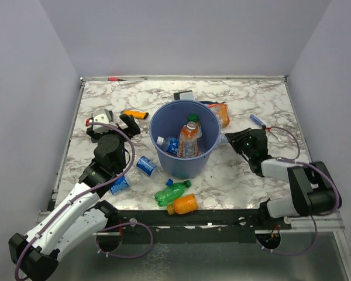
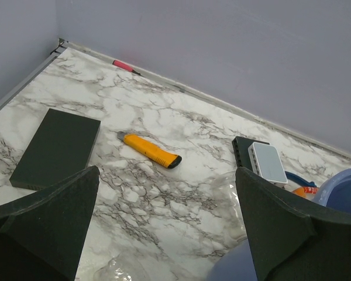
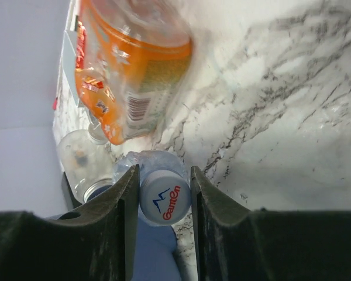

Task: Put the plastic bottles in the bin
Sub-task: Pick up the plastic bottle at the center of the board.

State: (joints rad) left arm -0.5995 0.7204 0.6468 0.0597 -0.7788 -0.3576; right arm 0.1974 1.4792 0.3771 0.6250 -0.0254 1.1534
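Your right end effector (image 3: 162,178) is closed narrow on the white-and-blue cap (image 3: 164,202) of a crumpled clear plastic bottle (image 3: 155,161). The bottle lies between its fingers on the marble-patterned counter (image 3: 292,117), just beside the large round blue plastic bin (image 1: 181,167). Expect the bottle to be light, with a thin wall that is soft and slippery. The cap and neck are the stiff part, so this hold looks sound, though the body may swing when you lift. Directly ahead of the fingers lies an orange-labelled plastic bottle (image 3: 128,70), close enough to be nudged, and beside it a small clear container (image 3: 82,164) you cannot identify. The bin's rim seems to stand higher than the end effector, so you will likely need height to clear it. Your left end effector (image 2: 167,172) hangs wide open, holding nothing, with a yellow utility knife (image 2: 149,150) ahead of it.
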